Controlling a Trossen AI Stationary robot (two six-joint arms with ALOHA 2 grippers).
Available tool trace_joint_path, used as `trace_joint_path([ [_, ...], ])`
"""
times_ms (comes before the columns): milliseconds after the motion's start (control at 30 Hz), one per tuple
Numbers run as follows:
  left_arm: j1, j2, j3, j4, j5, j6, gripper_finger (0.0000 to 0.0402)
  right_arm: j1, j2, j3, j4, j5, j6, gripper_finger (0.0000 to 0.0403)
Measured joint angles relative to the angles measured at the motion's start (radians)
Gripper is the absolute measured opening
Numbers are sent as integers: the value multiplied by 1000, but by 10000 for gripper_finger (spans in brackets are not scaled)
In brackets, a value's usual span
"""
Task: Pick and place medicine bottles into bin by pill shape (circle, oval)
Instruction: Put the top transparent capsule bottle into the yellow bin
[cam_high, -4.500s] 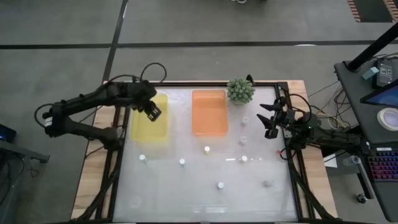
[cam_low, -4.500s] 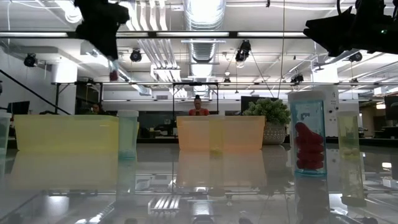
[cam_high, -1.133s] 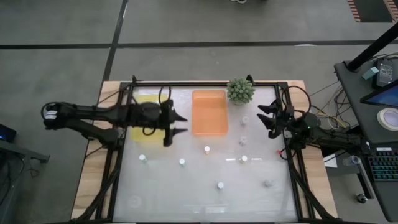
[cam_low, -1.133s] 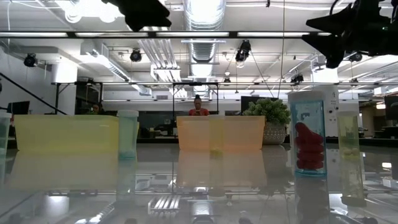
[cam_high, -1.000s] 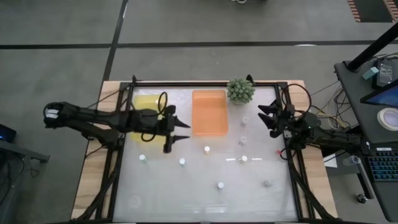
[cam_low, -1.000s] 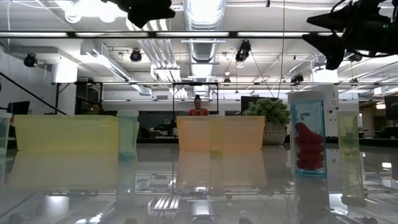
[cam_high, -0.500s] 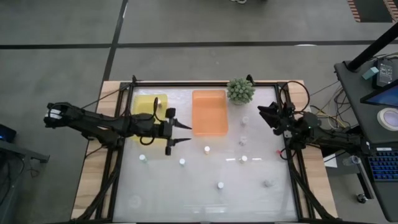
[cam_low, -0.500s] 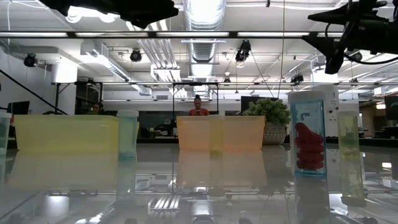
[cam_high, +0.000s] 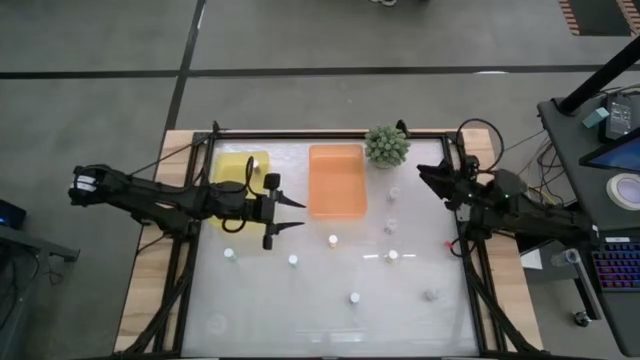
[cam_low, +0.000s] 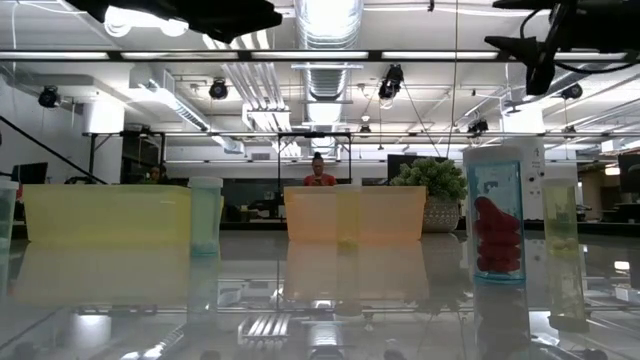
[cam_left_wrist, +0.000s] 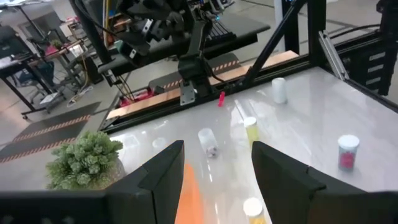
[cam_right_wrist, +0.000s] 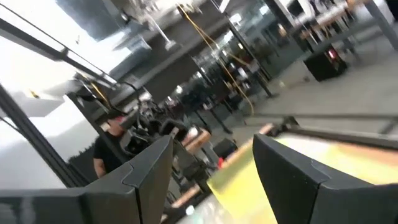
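Several tiny pale medicine bottles with white caps stand scattered on the glossy table, among them one at the centre (cam_high: 332, 241), one at the left (cam_high: 229, 255) and one near the front (cam_high: 354, 297). In the low view, one shows red pills (cam_low: 497, 215). My left gripper (cam_high: 297, 215) is open and empty above the table, between the yellow tray (cam_high: 240, 180) and the orange tray (cam_high: 337, 180). Its wrist view shows its open fingers (cam_left_wrist: 214, 180) and bottles beyond (cam_left_wrist: 208, 142). My right gripper (cam_high: 428, 178) is raised at the far right, open and empty (cam_right_wrist: 214, 180).
A spiky green plant ball (cam_high: 386, 146) stands at the far edge beside the orange tray. A dark metal frame (cam_high: 462, 240) runs around the table. A person shows in the room behind (cam_low: 318, 170).
My left gripper has moved a little toward the table's near edge and has opened, letting go of a bottle. My right gripper has stayed in about the same place, tipping upward.
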Motion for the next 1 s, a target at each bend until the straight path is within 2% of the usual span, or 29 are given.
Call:
trace_joint_path([
  [133, 0, -44, 0, -85, -3, 4, 173, 0, 87, 94, -135, 3, 31, 215],
  [267, 0, -106, -2, -155, -4, 1, 173, 0, 195, 206, -314, 57, 44, 215],
  [500, 0, -187, -58, -151, -5, 5, 173, 0, 396, 406, -620, 107, 88, 215],
  [1000, 0, -273, -112, -138, -7, 48, 173, -1, 777, 755, -1049, 104, 168, 215],
])
